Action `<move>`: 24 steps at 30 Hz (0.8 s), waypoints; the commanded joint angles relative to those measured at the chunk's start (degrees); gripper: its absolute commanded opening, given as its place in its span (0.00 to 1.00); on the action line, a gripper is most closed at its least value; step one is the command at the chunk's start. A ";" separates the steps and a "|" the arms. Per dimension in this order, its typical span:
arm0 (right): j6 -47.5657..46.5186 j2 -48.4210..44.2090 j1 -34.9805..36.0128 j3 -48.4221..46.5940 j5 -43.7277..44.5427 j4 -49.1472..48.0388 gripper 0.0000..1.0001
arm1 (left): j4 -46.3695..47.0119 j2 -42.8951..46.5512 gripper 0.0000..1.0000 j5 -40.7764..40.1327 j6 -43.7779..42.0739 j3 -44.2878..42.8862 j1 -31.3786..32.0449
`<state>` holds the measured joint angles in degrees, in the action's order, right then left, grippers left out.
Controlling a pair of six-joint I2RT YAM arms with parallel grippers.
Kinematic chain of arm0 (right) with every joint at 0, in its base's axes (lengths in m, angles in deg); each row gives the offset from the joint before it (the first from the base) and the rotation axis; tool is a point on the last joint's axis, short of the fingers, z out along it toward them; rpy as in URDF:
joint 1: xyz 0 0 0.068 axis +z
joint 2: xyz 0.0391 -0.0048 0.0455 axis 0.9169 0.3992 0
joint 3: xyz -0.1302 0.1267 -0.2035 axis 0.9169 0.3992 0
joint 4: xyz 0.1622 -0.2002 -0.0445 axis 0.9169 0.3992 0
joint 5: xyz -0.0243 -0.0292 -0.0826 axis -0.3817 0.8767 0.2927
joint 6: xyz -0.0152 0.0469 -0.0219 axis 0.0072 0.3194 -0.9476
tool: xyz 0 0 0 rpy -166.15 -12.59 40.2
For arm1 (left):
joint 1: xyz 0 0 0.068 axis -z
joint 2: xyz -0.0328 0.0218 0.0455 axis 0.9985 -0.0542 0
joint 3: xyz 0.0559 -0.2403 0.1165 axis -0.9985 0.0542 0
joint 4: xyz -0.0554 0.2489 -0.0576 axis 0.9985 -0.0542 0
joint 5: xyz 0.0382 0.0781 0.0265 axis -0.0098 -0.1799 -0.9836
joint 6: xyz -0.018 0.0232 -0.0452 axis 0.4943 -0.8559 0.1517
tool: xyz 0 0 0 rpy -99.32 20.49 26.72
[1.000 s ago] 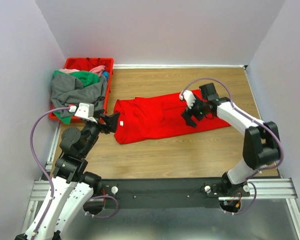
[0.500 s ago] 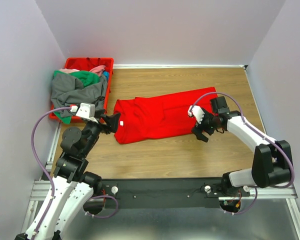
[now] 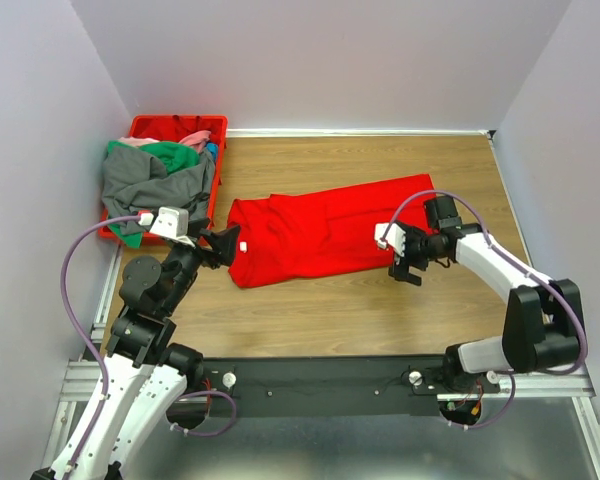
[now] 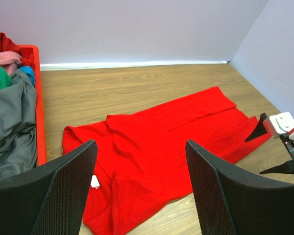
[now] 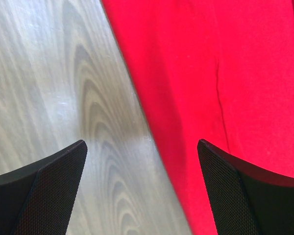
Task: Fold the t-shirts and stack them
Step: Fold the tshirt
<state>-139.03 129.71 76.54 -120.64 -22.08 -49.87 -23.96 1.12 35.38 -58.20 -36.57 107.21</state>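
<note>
Right gripper (image 3: 400, 255) has pulled back off the middle of the red shirt (image 3: 310, 235) since a second ago and now sits at its near edge, towards the right-hand end; the left arm hasn't budged. Starting closest in, the black rail (image 3: 320, 378) carries both bases, purple cables (image 3: 72, 262) looping off each arm. Up to the left gripper (image 3: 228, 246): jaws spread wide, nothing between them, hovering just beside the shirt's left end, right by the small white label (image 3: 243, 247). Its own camera looks between the two mesh fingers (image 4: 68, 186), and the label (image 4: 95, 182) lies on the cloth close to the left one.

Across to the right gripper: also wide apart, holding nothing. From its wrist view the shirt's edge runs diagonally between the fingers (image 5: 49, 181), bare table (image 5: 63, 73) on one side, red cloth (image 5: 235, 73) on the other. Whether the tips touch the wood, I can't tell.

The red shirt lies spread flat on the table (image 3: 330, 310), stretching from the left gripper up towards the far right, with folds and creases along its length. Open wood lies in front of it and behind.

Further back, far left corner: the red crate (image 3: 180, 121), piled high. A grey shirt (image 3: 150, 180) spills over its near rim, a green shirt (image 3: 170, 155) on top, a pink shirt (image 3: 195, 137) behind that. Pale walls (image 3: 320, 60) close it all in.
</note>
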 commanded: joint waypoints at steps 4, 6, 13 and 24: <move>-4.20 6.33 -1.54 -5.13 -1.07 0.17 0.98 | 1.14 0.71 0.80 1.52 -0.80 0.63 -0.28; -3.32 8.35 -1.72 -7.32 -0.46 -0.01 0.96 | 1.14 0.80 0.80 1.52 -0.71 0.72 -0.28; -1.56 15.48 -1.89 -10.14 2.71 -0.27 0.84 | 1.22 0.89 0.80 1.43 -0.71 0.72 -0.28; 0.63 18.64 -1.80 -7.68 5.69 -2.91 0.68 | 1.22 0.63 0.80 1.69 -0.71 0.72 -0.28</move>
<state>-139.86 146.10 74.99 -129.41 -19.30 -50.81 -23.96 1.27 35.51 -58.20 -36.33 107.21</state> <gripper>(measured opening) 0.714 0.804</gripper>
